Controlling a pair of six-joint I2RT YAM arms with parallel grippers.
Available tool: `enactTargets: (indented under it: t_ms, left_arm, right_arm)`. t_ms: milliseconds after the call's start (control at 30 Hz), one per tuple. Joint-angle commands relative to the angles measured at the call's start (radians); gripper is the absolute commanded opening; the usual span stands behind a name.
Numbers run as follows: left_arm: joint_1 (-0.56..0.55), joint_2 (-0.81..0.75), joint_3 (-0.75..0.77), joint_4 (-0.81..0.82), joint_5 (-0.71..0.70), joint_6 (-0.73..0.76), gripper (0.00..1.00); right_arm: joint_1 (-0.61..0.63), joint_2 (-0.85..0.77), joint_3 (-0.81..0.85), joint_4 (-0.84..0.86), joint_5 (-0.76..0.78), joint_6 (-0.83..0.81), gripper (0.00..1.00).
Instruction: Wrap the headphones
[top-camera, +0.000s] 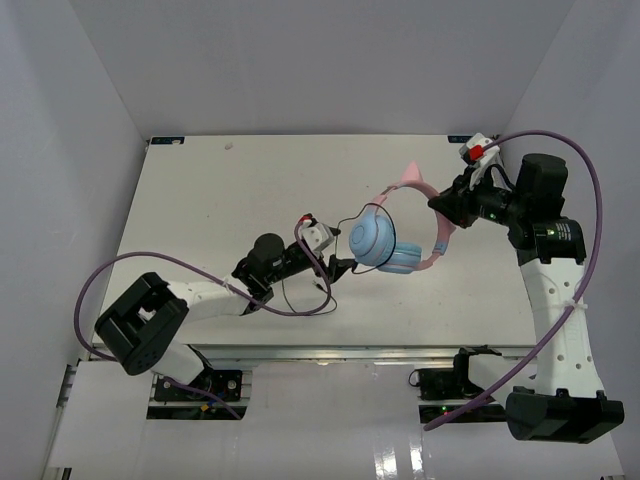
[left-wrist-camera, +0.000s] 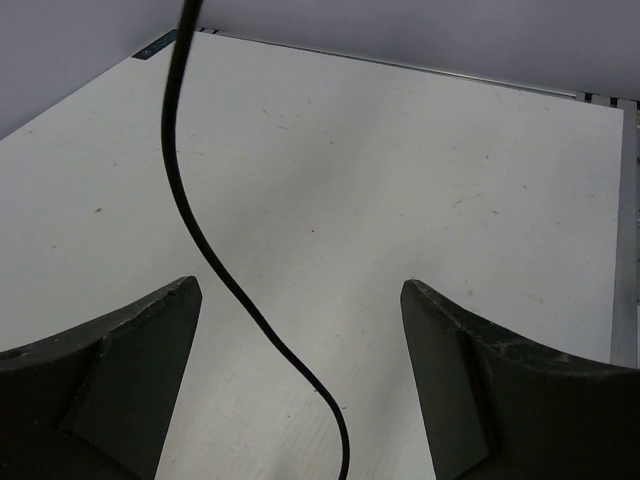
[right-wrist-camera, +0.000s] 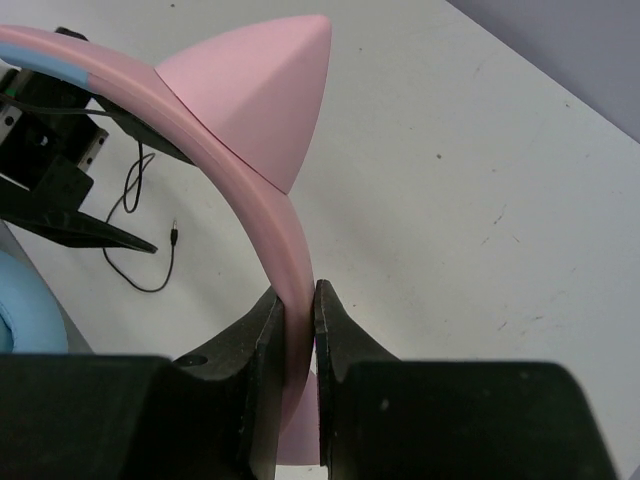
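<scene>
The right end effector (right-wrist-camera: 300, 310) is pinching the headphones (top-camera: 385, 242) by the pink headband (right-wrist-camera: 285, 230), its two fingers (right-wrist-camera: 262, 360) pressing flat against either side of the band just below one pointed pink cat ear (right-wrist-camera: 255, 100). The headphones are hanging right of the middle of the white tabletop (top-camera: 220, 200), nearer its right edge than its left. The band is arching toward the far right corner and the two light blue earcups (top-camera: 372, 238) are facing the left arm. The earcups are not touching the tabletop.

The left end effector (left-wrist-camera: 300, 300) is hovering just beside the earcups, on the side toward the tabletop's left edge, with its fingers (left-wrist-camera: 120, 370) spread wide and gripping nothing. The thin black cord (left-wrist-camera: 200, 240) is passing through the gap between them, closer to one finger than the other, without being clamped. From there the cord is trailing in a loose loop toward the near edge. Its plug (right-wrist-camera: 173, 232) is lying on the bare surface, apart from both end effectors.
</scene>
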Motion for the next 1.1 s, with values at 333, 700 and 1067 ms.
enactTargets:
  t_ms: [333, 700, 1067]
  left_arm:
    - [-0.007, -0.06, -0.105, 0.136, -0.143, -0.035, 0.42]
    - [-0.062, 0.017, -0.003, 0.135, -0.202, -0.139, 0.09]
    - [-0.151, 0.128, 0.21, -0.05, -0.281, -0.162, 0.08]
  right_arm:
    - [-0.002, 0.041, 0.167, 0.134, -0.077, 0.371, 0.08]
    - [0.097, 0.079, 0.069, 0.311, 0.249, 0.701, 0.08]
    - [0.275, 0.131, -0.055, 0.471, 0.95, 0.763, 0.08]
